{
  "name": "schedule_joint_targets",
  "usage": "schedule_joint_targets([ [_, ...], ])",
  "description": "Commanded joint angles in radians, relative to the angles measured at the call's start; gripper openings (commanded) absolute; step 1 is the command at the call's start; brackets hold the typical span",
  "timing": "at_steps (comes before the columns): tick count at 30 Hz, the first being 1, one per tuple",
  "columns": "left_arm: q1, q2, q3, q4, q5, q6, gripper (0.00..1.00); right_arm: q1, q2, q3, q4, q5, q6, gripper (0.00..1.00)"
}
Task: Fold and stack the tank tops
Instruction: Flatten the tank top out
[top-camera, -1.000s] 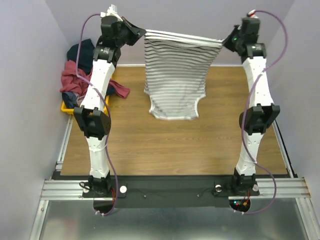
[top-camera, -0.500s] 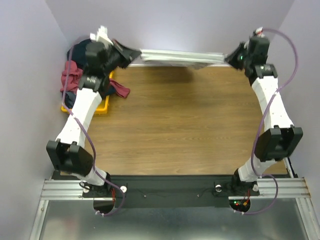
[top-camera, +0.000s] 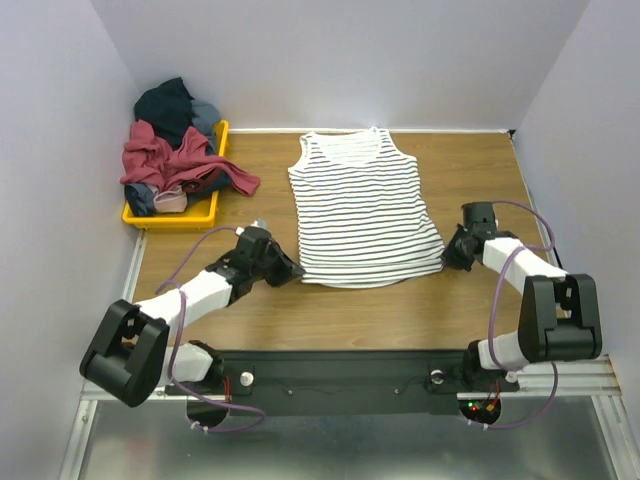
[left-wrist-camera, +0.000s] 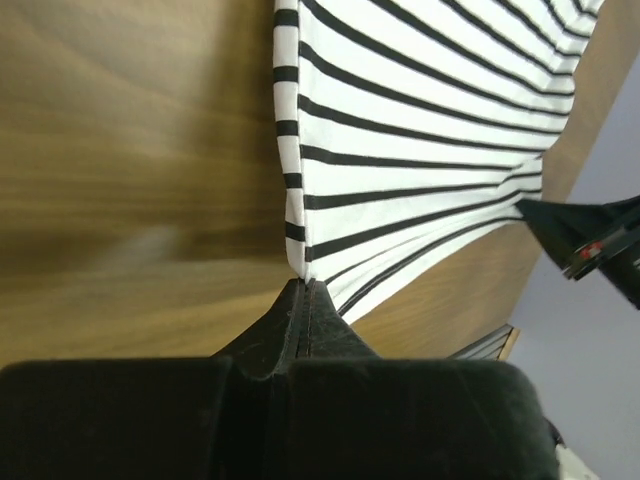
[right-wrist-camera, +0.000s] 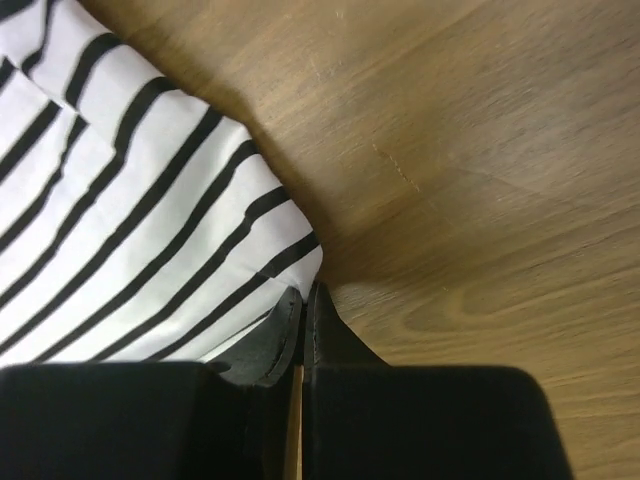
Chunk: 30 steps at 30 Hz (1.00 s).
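The striped tank top (top-camera: 362, 205) lies spread flat mid-tabletop (top-camera: 470, 170), neckline toward the far edge and hem toward the near edge, well apart from the heap of garments (top-camera: 170, 160) in the yellow tray (top-camera: 172, 216) at the far left corner. The left gripper (top-camera: 288, 271) has its fingers pressed together on the hem's left corner, and the right gripper (top-camera: 447, 257) pinches the hem's right corner likewise. The cloth looks thin, light and limp, so it will likely sag and crease wherever unsupported; hem corners and shoulder straps seem the best holds for folding.
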Motion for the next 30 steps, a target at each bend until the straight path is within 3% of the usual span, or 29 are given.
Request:
schedule_joint_targets([
  [1,-0.097,-0.06,-0.045,0.106,-0.113,-0.104,0.0,-0.008,-0.052,-0.041,0.084,0.071,0.027,0.01],
  [13,-0.23,-0.112,-0.111,0.023,-0.155,-0.173,0.0,-0.008,-0.257,-0.134,0.02,0.111,0.079,0.43],
  [16,-0.249,-0.128,-0.108,-0.015,-0.153,-0.156,0.19,-0.008,-0.334,-0.102,-0.034,0.088,0.094,0.55],
  [17,-0.25,-0.141,-0.108,-0.023,-0.153,-0.15,0.19,-0.008,-0.361,-0.091,-0.046,0.09,0.094,0.58],
  [18,-0.252,-0.148,-0.106,-0.033,-0.153,-0.15,0.19,-0.008,-0.374,-0.082,-0.057,0.091,0.093,0.59],
  [19,-0.252,-0.159,-0.103,-0.044,-0.149,-0.132,0.34,-0.008,-0.387,-0.073,-0.066,0.091,0.09,0.59],
  [20,-0.252,-0.173,-0.103,-0.058,-0.148,-0.107,0.42,-0.008,-0.397,-0.061,-0.081,0.09,0.087,0.59],
  [23,-0.253,-0.245,-0.105,-0.09,-0.167,-0.067,0.52,-0.008,-0.435,-0.058,-0.086,0.042,0.061,0.59],
  [29,-0.249,-0.322,-0.042,-0.205,-0.266,-0.027,0.52,-0.008,-0.346,-0.09,-0.032,0.002,0.057,0.55],
  [30,-0.223,-0.313,-0.022,-0.216,-0.291,-0.018,0.46,-0.008,-0.343,-0.094,-0.02,-0.007,0.06,0.54],
])
